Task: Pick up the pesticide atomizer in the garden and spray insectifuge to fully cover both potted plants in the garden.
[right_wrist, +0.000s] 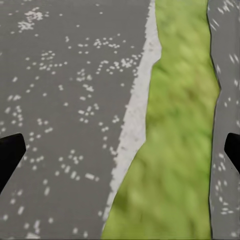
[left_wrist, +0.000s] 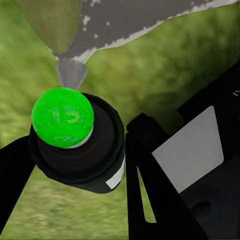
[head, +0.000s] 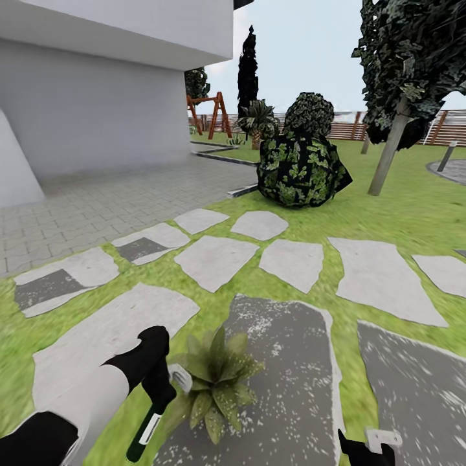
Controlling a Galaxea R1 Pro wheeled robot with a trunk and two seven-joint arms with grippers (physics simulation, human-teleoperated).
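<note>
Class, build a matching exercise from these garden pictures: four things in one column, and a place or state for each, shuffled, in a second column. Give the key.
Things:
1. atomizer
2. potted plant
3. right gripper
4. swing frame

Places or states:
A. open above a dark slab and a grass strip
B. far off, near the wooden fence
C. held in the left gripper
D. on the grass at a dark slab's edge, beside the left gripper

Pairs: 1-C, 2-D, 3-A, 4-B

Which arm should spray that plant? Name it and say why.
Left. Its gripper already holds the atomizer right beside the plant; the right gripper hangs open and empty over a slab.
</note>
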